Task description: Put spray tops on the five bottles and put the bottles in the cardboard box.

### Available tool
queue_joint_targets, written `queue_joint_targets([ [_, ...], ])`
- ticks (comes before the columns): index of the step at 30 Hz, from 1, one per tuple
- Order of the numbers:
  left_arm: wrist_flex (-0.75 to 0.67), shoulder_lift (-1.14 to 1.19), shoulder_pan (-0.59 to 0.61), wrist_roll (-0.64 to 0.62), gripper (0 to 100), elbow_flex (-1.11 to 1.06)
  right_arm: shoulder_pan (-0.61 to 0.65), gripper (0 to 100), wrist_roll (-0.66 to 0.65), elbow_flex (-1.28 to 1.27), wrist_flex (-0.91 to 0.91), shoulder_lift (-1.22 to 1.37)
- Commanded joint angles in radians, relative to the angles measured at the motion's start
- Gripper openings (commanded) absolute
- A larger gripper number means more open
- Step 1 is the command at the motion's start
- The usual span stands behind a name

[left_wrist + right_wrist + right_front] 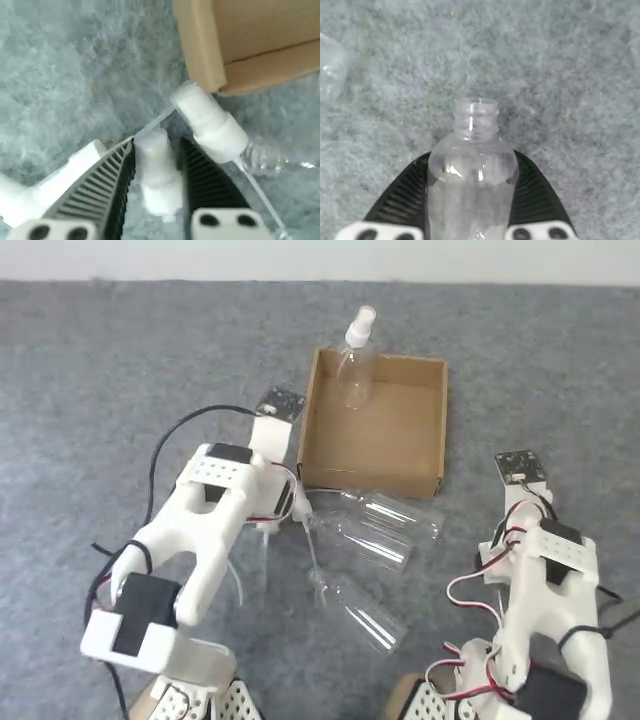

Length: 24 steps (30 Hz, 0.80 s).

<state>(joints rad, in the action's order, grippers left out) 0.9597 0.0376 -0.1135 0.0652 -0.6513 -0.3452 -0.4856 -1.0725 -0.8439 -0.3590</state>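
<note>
Grey carpet (100,360) underneath. Several clear plastic bottles (375,530) lie before the brown cardboard box (380,477); a loose white sprayer (210,122) crowds the left gripper (156,145). The box holds one capped clear bottle (355,365) (at its far wall). The left gripper is closing on a loose white spray top (157,185). The right gripper (471,157) grips an uncapped clear bottle (472,125), base cut off.

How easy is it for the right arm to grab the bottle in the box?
Probably not easy right now. The right gripper is shut on an uncapped bottle, so it has no free grip, and the near wall of the cardboard box stands between it and the capped bottle.
</note>
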Motion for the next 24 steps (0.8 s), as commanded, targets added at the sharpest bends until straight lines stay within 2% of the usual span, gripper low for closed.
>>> queue_joint_targets([
  [1, -0.015, -0.012, -0.005, 0.000, 8, 0.005, 0.008, 0.6, 0.012, -0.018, 0.022, 0.001],
  [10, -0.008, -0.011, -0.005, -0.005, 8, -0.019, 0.008, 0.6, 0.012, -0.021, 0.022, -0.001],
  [16, -0.015, -0.017, -0.005, 0.000, 14, -0.042, 0.008, 0.6, 0.012, -0.021, 0.022, 0.002],
  [24, -0.011, -0.026, -0.005, -0.005, 5, -0.025, 0.008, 0.6, 0.009, -0.021, 0.022, 0.002],
])
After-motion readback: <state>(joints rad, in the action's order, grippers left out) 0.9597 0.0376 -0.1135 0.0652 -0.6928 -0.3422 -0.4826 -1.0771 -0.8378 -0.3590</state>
